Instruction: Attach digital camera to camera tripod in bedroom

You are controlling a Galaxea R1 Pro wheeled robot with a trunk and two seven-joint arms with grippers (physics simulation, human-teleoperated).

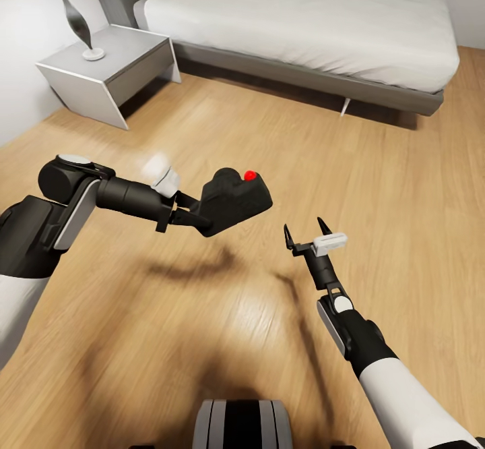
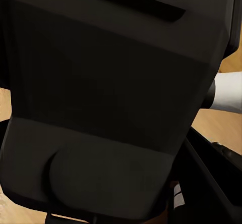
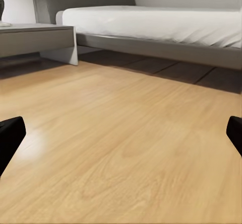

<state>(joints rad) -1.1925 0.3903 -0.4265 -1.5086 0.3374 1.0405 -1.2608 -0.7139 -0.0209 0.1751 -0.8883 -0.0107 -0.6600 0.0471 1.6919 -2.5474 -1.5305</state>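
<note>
The digital camera point(image 1: 234, 201) is a chunky matte black body with a red round button on top, held above the wood floor left of centre in the head view. My left gripper point(image 1: 197, 217) is shut on its near end. Up close in the left wrist view, the camera point(image 2: 116, 93) is a broad black mass. My right gripper point(image 1: 306, 232) hangs open to the right of the camera, nothing between its fingers; its black fingertips point(image 3: 10, 138) show at the edges of the right wrist view. The camera tripod is out of view.
A grey bed point(image 1: 310, 24) with a white mattress stands at the back. A grey nightstand point(image 1: 108, 68) with a lamp point(image 1: 71, 4) is at the back left by the wall. Light wood plank floor point(image 1: 222, 341) spreads around my base point(image 1: 242, 423).
</note>
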